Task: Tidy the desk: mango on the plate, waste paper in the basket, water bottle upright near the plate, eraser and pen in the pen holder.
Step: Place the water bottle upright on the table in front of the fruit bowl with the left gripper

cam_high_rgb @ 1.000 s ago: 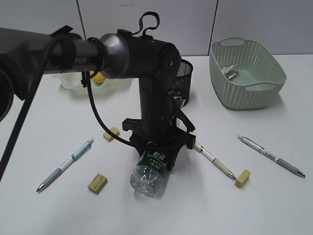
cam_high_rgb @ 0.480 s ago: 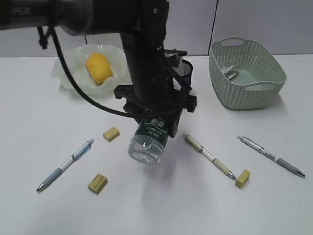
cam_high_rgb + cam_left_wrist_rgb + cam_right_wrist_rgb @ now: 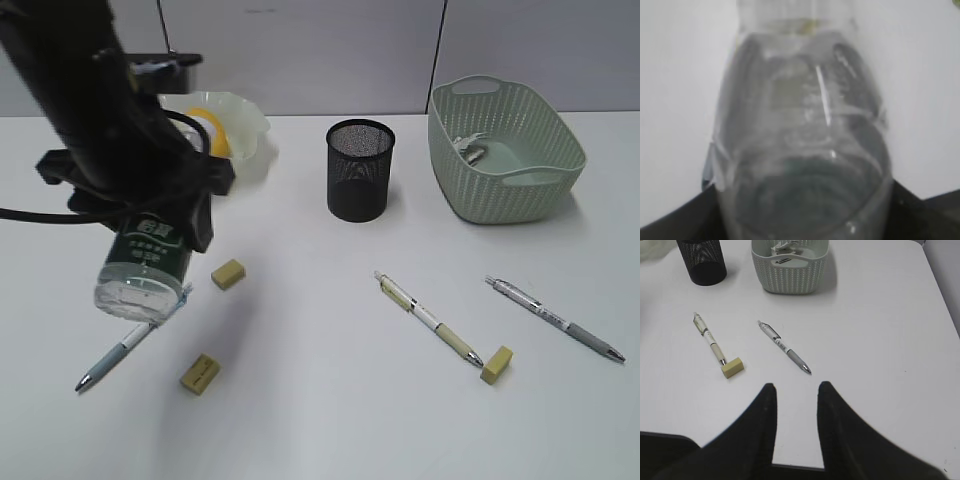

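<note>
My left gripper (image 3: 150, 222) is shut on the water bottle (image 3: 143, 268) at its dark green label. It holds the bottle tilted above the desk (image 3: 320, 400), base toward the camera, in front of the plate (image 3: 245, 130). The arm hides most of the mango (image 3: 207, 118) in the plate. In the left wrist view the water bottle (image 3: 800, 150) fills the picture. The waste paper (image 3: 468, 148) lies in the basket (image 3: 520, 180). The pen holder (image 3: 360, 170) stands at centre back. My right gripper (image 3: 797, 386) hangs open over bare desk.
Three pens lie on the desk: left (image 3: 135, 340), centre (image 3: 428, 318) and right (image 3: 555, 318). Erasers (image 3: 496, 364) lie near the bottle (image 3: 228, 273), front left (image 3: 199, 373) and beside the centre pen. The desk's right edge (image 3: 940, 290) shows in the right wrist view.
The left arm lifted the bottle off the middle of the desk and carried it left, to in front of the plate. The pen holder now shows in full.
</note>
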Robot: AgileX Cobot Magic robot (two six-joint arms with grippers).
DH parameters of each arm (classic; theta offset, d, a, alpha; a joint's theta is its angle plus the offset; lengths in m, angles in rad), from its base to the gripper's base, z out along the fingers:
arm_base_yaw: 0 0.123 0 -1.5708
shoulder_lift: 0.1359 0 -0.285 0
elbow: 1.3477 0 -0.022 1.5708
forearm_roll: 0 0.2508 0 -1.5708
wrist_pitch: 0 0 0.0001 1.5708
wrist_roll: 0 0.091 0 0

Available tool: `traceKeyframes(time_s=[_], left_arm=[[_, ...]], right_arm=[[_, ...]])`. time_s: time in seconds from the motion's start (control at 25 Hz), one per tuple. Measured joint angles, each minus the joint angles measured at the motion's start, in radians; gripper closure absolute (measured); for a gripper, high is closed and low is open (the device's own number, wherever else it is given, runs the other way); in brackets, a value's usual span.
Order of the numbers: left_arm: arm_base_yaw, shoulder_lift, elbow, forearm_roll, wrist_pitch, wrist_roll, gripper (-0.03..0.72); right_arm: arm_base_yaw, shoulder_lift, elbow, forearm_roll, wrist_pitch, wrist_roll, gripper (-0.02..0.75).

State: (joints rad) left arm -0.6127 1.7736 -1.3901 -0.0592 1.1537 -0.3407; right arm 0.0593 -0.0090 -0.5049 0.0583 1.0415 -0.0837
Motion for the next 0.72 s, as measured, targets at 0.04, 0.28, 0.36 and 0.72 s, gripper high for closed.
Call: traceKeyframes(time_s=[0.04,0.28,0.36,0.72], left_arm=[[0.022,-0.038,0.042,0.008,-0.049,0.000,0.203],[0.163,-0.208,0.242,0.076,-0.373,-0.001,0.203],[0.216,-0.237,0.284,0.104,-0.504,-0.002,0.203],[0.336,-0.332,0.681,0.257,-1.345,-0.003,0.203]], right_arm=[[0.000,0.000,0.000,0.000,0.000,0.000,0.500],[0.000,0.000,0.000,0.000,0.000,0.000,0.500],[0.000,0.000,0.000,0.000,0.000,0.000,0.500],[0.000,0.000,0.000,0.000,0.000,0.000,0.500]])
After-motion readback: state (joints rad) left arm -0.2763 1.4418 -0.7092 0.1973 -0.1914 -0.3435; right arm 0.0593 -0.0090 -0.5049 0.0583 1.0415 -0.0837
